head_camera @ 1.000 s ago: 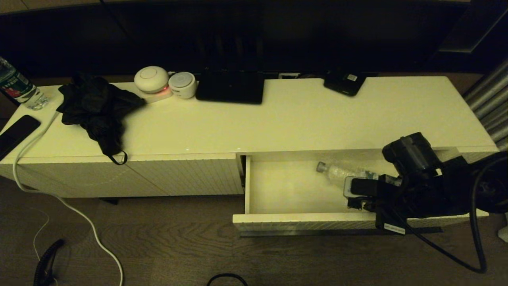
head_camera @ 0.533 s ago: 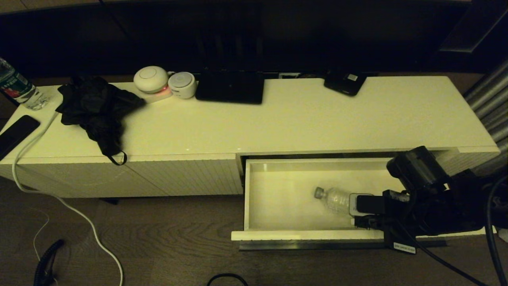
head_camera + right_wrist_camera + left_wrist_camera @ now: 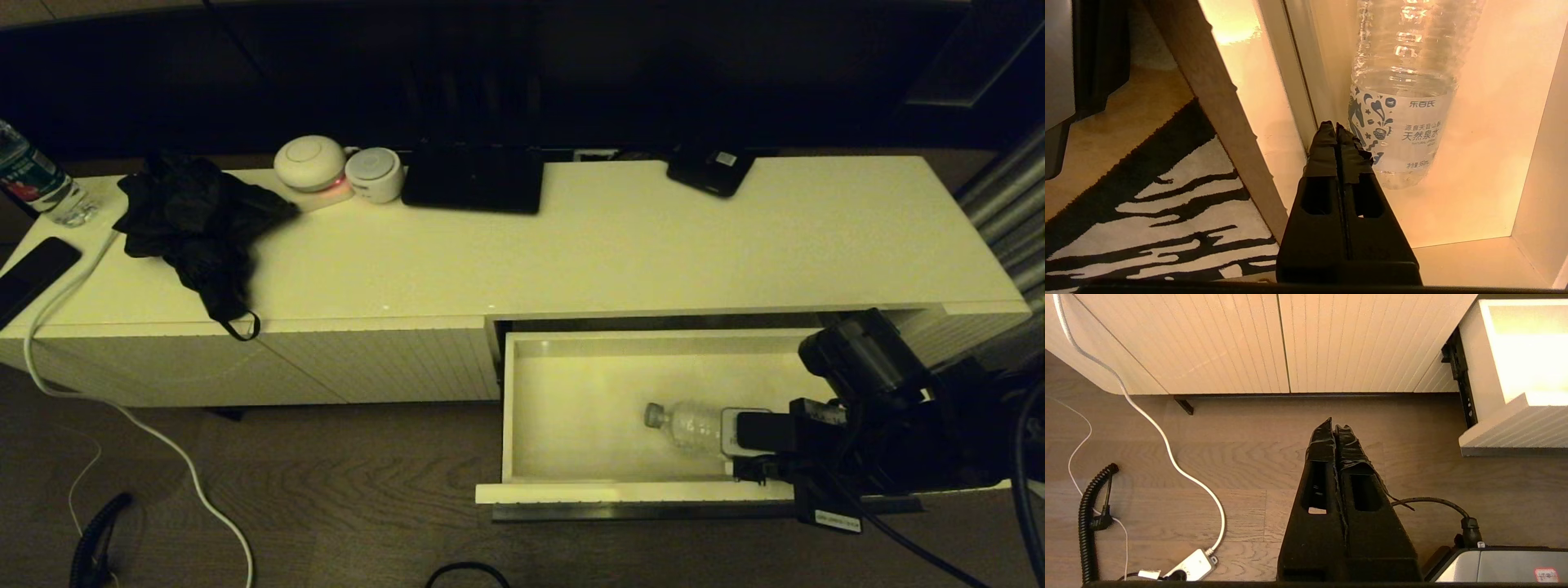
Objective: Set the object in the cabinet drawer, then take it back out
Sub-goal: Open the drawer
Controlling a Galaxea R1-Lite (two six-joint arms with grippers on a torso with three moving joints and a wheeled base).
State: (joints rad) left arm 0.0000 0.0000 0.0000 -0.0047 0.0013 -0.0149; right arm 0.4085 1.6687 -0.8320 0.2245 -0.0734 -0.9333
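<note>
Right gripper, fingers together.

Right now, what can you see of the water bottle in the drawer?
The water bottle is clear ribbed plastic with a grey screw cap and a pale label printed in dark characters. It lies on its side on the floor of the open cabinet drawer, near the front wall, cap toward the robot's left. The right end effector, shut and empty, sits beside its base end; whether they touch is unclear.
</note>
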